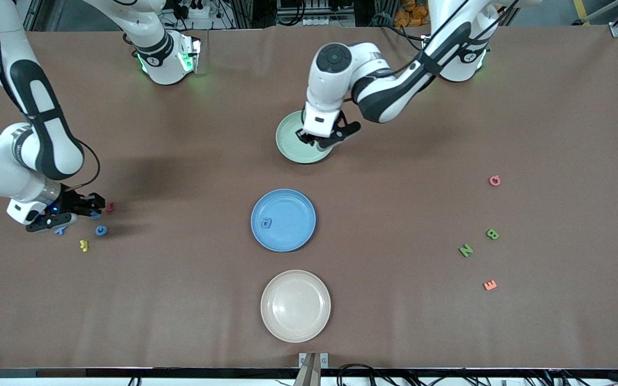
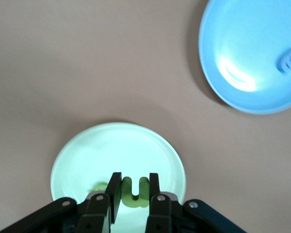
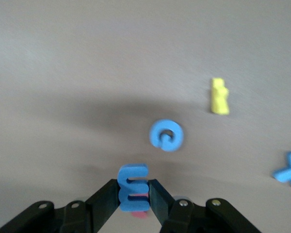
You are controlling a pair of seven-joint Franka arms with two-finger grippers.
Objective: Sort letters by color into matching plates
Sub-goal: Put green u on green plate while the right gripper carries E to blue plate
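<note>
The left gripper (image 1: 324,140) hangs over the pale green plate (image 1: 289,140), its jaws pinching a green letter (image 2: 135,192) that stands upright between them in the left wrist view. A second bit of green (image 2: 100,186) lies in that plate beside the jaws, partly hidden by them, so its shape cannot be read.

The right gripper (image 1: 90,210) is low at the right arm's end of the tabletop (image 1: 180,300), its jaws narrowly spread and pinching a blue letter (image 3: 132,187), seemingly an E. Whether that letter is off the tabletop is hard to make out. A red letter (image 1: 109,207) at the fingertips is mostly covered in the right wrist view.

In the front view, a round blue letter (image 1: 101,230) lies at about five o'clock from the right gripper, a yellow letter (image 1: 84,245) at six o'clock, and another blue letter (image 1: 61,230) half under the gripper.

The blue plate (image 1: 298,236) sits mid-table with one blue letter (image 1: 267,222) in it; the beige plate (image 1: 274,321) lies at six o'clock from it, nearer the front camera.

Toward the left arm's end lie a pink letter (image 1: 494,180), a green B (image 1: 492,234), a green N (image 1: 465,250) and an orange E (image 1: 490,285).
</note>
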